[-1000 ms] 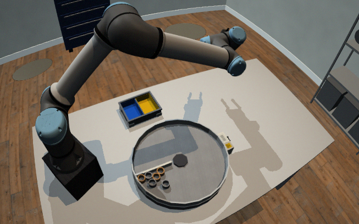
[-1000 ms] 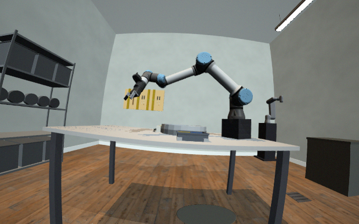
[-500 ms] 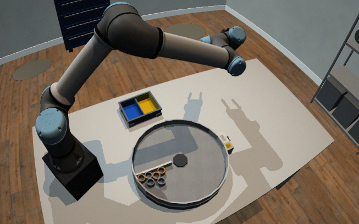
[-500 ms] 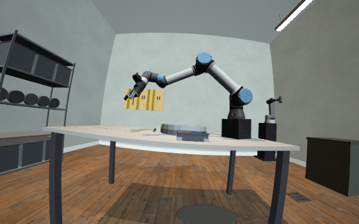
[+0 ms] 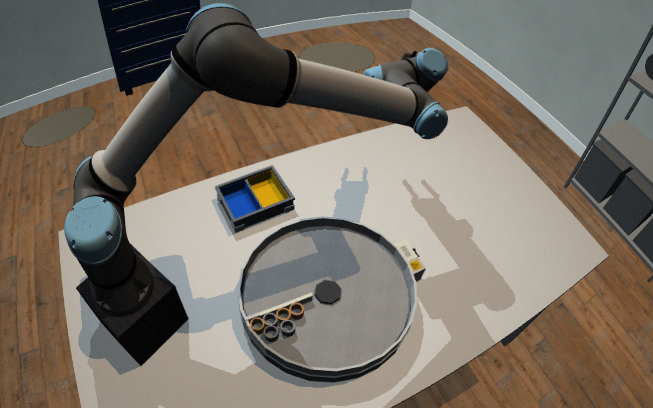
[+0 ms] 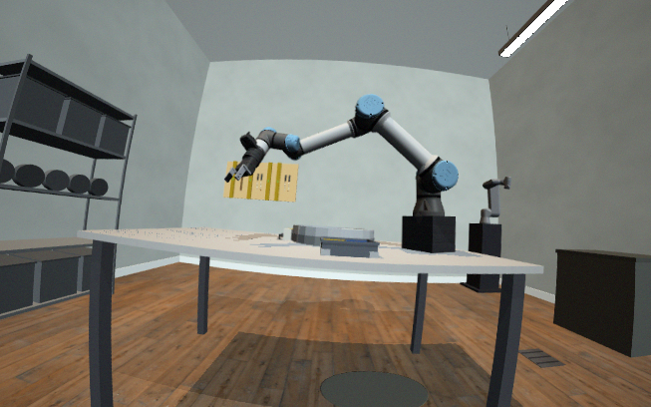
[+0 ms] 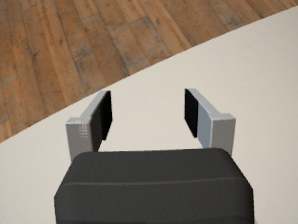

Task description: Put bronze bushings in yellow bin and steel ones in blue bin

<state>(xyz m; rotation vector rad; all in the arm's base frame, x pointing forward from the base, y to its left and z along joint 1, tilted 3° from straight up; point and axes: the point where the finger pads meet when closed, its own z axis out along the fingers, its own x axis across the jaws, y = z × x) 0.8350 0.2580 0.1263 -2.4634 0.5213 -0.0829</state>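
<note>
Three bronze bushings (image 5: 256,330) (image 5: 283,319) (image 5: 296,315) and three steel bushings (image 5: 270,324) (image 5: 271,339) (image 5: 287,334) stand in a cluster on the turntable (image 5: 364,324) (image 6: 332,233), at its left beside the white bar. The blue bin (image 5: 237,200) and the yellow bin (image 5: 269,188) sit side by side in one dark tray behind the turntable; both look empty. My gripper (image 6: 233,177) (image 7: 148,104) is open with nothing between its fingers. It hangs high above the table, away from the turntable and the bins. In the top view the arm hides its fingers.
The white bar (image 5: 303,299) runs from the turntable's rim towards the dark central hub (image 5: 327,292). A raised wall rings the turntable. A small white box with a yellow patch (image 5: 410,257) stands against its right side. The robot's black pedestal (image 5: 141,324) (image 6: 429,233) stands left of the turntable in the top view.
</note>
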